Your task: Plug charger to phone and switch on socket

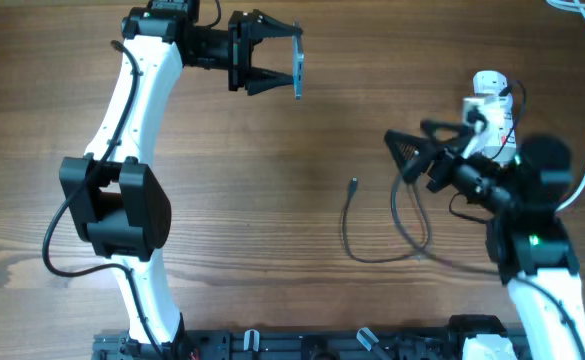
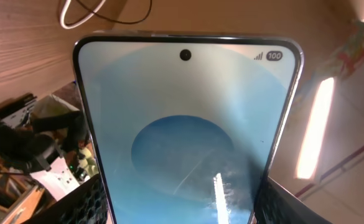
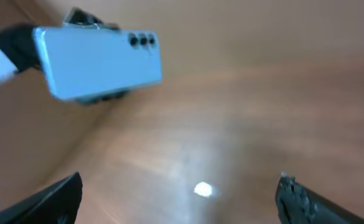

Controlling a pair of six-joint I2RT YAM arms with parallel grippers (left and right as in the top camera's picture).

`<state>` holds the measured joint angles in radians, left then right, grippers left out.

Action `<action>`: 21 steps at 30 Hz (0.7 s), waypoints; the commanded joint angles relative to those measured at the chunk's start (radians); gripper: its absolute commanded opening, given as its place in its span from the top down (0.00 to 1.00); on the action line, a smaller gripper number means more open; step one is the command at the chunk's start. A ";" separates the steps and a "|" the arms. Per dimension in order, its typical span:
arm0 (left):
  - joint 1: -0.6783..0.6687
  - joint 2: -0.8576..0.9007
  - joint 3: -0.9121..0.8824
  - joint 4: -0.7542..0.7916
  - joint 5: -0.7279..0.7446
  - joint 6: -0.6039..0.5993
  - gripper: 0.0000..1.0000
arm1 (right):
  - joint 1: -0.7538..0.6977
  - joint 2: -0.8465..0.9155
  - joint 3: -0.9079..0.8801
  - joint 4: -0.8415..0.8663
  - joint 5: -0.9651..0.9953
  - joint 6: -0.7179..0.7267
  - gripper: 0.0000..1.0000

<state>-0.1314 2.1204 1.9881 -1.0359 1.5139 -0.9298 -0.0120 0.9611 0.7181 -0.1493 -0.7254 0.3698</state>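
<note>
Phone (image 1: 298, 68) sits clamped in the left gripper (image 1: 288, 62), held off the table; the right gripper (image 1: 402, 155), jaws apart and seemingly empty, should take hold of the phone

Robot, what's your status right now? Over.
Left gripper shut on phone, held off table. Right gripper open, empty. Charger unplugged, lying on table. Nothing in the way.
</note>
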 commanded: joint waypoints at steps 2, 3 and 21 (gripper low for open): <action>0.005 -0.034 0.025 0.009 0.063 0.006 0.37 | 0.037 0.165 0.291 -0.482 0.380 -0.079 0.00; 0.005 -0.034 0.024 0.009 0.063 0.006 0.37 | 0.057 0.196 0.351 -0.549 0.454 -0.078 0.00; 0.000 -0.034 0.024 0.009 0.063 0.006 0.38 | 0.302 0.213 0.564 -0.698 0.718 0.074 0.00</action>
<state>-0.1314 2.1204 1.9881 -1.0279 1.5211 -0.9298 0.2855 1.1725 1.2602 -0.8520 0.0158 0.4496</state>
